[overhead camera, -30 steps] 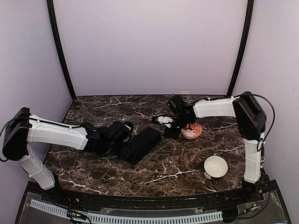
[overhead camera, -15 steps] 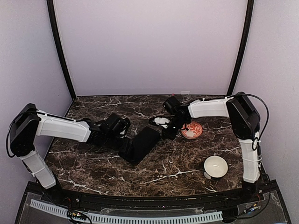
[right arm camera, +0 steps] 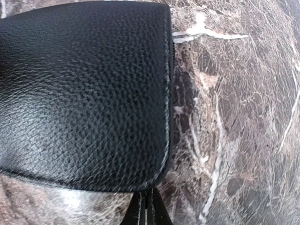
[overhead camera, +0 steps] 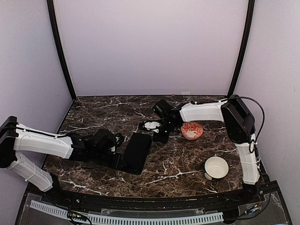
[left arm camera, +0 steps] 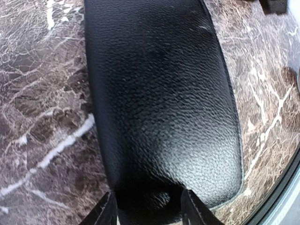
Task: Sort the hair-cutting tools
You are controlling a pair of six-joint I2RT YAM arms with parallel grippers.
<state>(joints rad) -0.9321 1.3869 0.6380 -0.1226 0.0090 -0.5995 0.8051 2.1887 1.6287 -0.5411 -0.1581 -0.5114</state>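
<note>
A: left gripper (left arm camera: 149,212)?
B: part open at the near end of the black case (left arm camera: 159,93), which lies flat on the table (overhead camera: 183,161).
A: right gripper (right arm camera: 146,210)?
B: fingers pinched together at the case's edge. hair-cutting tools can't be seen in any view.

The white-veined dark marble table (overhead camera: 93,112) carries a black leather case (overhead camera: 136,151) near its middle, an orange bowl (overhead camera: 191,130) further right, and a white bowl (overhead camera: 216,167) front right.

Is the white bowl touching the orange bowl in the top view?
No, the white bowl stands apart from the orange bowl, and a strip of the marble table shows between them.
</note>
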